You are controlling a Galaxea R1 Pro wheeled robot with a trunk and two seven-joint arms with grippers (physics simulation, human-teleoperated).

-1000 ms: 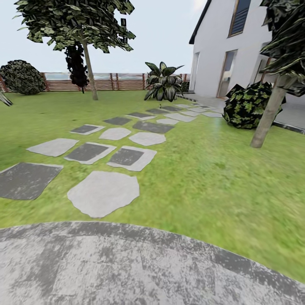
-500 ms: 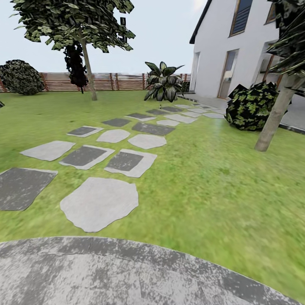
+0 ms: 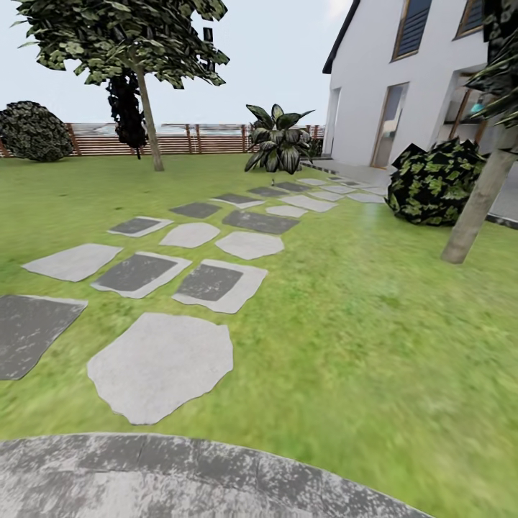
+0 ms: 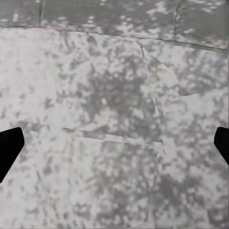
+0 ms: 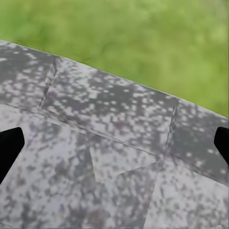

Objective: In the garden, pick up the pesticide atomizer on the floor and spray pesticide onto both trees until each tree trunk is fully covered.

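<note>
With both grippers spread empty over the speckled patio (image 3: 180, 482), the robot should cross the grass (image 3: 345, 324) scanning low for the atomizer, near tree trunk (image 3: 480, 208) first

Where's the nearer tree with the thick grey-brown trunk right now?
In the head view, the nearer tree trunk rises from the grass at the far right, just beside the dark leafy shrub before the white house.

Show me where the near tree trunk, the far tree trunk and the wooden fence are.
near tree trunk (image 3: 480, 208): head view, middle of the leaning bark column.
far tree trunk (image 3: 149, 122): head view, mid-height of the stem.
wooden fence (image 3: 208, 140): head view, brown slats.
</note>
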